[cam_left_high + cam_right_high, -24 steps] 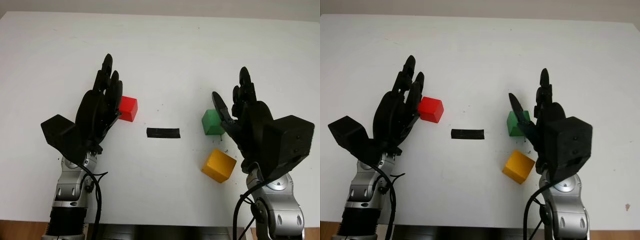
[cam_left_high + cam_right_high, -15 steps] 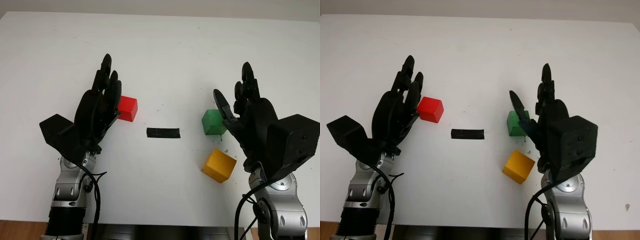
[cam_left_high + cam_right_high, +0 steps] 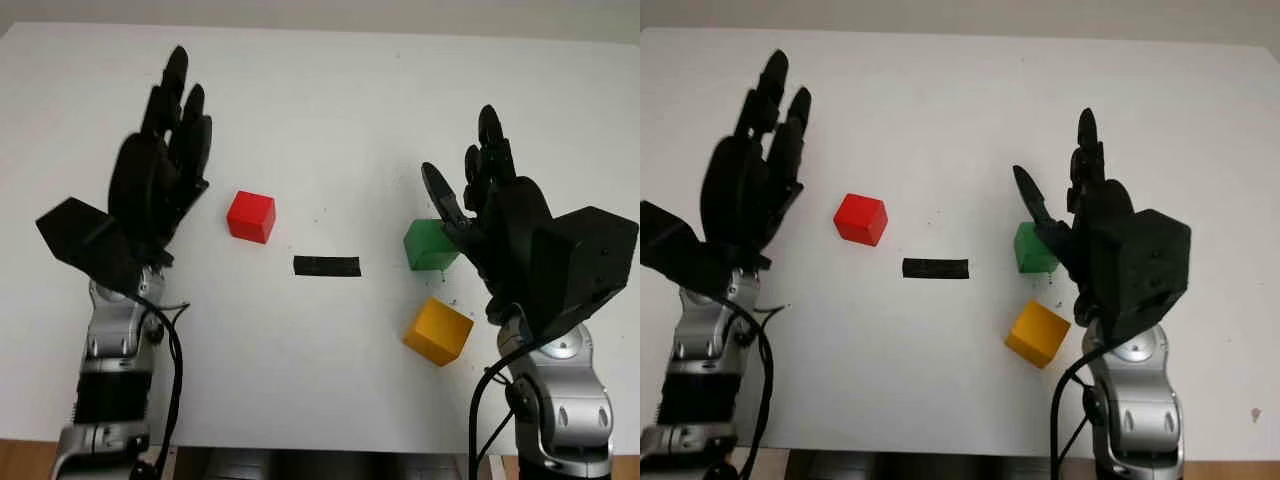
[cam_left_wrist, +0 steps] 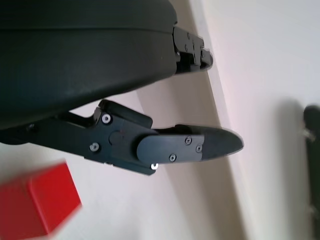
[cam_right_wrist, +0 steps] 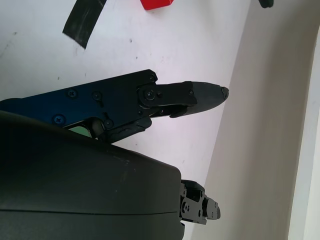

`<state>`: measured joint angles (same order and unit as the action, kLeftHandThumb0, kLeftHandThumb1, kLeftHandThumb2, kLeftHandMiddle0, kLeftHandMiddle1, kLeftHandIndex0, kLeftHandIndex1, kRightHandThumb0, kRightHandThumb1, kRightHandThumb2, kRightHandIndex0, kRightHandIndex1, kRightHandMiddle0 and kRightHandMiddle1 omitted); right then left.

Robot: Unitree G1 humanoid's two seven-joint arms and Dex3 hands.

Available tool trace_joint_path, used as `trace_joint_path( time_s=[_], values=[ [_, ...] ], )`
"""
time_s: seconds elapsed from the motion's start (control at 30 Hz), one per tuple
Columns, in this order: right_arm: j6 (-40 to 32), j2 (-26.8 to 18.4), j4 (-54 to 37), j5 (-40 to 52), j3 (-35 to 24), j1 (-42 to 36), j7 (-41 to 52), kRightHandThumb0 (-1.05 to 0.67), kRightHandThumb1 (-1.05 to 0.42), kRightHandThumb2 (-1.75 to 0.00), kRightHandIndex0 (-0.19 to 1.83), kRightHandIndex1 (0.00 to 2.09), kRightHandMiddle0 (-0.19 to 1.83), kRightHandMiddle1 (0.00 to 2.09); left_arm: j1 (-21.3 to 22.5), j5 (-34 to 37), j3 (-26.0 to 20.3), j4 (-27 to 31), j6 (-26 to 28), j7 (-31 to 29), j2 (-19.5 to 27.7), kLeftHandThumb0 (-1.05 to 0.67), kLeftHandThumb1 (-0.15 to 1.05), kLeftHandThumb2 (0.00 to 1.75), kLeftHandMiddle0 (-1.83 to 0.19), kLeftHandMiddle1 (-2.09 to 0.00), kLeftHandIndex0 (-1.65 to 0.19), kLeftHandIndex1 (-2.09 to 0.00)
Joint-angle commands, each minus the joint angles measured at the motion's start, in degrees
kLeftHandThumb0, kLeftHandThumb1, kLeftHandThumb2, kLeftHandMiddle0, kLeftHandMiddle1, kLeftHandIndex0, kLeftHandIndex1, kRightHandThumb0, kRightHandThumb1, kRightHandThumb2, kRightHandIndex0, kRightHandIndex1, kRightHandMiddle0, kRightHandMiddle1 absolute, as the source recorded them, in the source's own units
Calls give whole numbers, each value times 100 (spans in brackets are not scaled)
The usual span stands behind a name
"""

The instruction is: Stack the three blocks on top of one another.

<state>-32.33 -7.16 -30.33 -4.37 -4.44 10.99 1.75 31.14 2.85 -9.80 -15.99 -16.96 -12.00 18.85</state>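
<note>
While both hands, left hand (image 3: 160,165) and right hand (image 3: 490,215), hover open, the white table (image 3: 330,100) bears black tape (image 3: 326,266).

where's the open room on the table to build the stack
The widest bare patch is the far middle, beyond the black tape strip, between the left robot hand and the right robot hand. It is crowded where the right robot hand hovers by the green block. The red block stands alone.

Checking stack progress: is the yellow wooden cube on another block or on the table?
On the white table: yellow wooden cube lies alone.
</note>
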Motion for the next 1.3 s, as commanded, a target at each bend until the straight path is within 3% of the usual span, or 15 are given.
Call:
trace_joint_path(
  time_s=[0.0,0.13,0.37,0.63,0.93,1.27],
  values=[
    [118,-253,-32,-34,-131,-4,85,-57,-105,-30,-12,6,-11,6,307,-360,120,-372,-163,-153,511,-68,105,21,-23,-12,-29,-29],
    [-288,-447,-232,143,-407,90,246,-53,-105,-28,-11,6,-10,6,625,-736,341,-678,-182,-642,1139,-72,99,7,-13,-5,-33,-28],
    [-785,-524,-385,533,-740,257,331,-54,-105,-26,-15,4,-12,5,1114,-1626,1124,-943,-631,-1714,2124,-74,94,5,-2,-3,-40,-11],
    [-880,-477,-447,452,-521,237,137,-56,-105,-30,-16,4,-14,5,1646,-2482,1851,-1011,-456,-2414,2492,-82,91,5,5,-4,-36,-6],
    [-914,-446,-476,463,-379,217,42,-53,-105,-35,-18,4,-16,4,1513,-2816,2010,-647,-454,-2437,2600,-83,86,4,3,-6,-41,-6],
    [-945,-420,-482,513,-355,197,46,-52,-105,-37,-19,3,-18,4,1050,-3370,2042,-268,-595,-1505,2543,-81,85,5,-2,-7,-51,-9]
  ],
)
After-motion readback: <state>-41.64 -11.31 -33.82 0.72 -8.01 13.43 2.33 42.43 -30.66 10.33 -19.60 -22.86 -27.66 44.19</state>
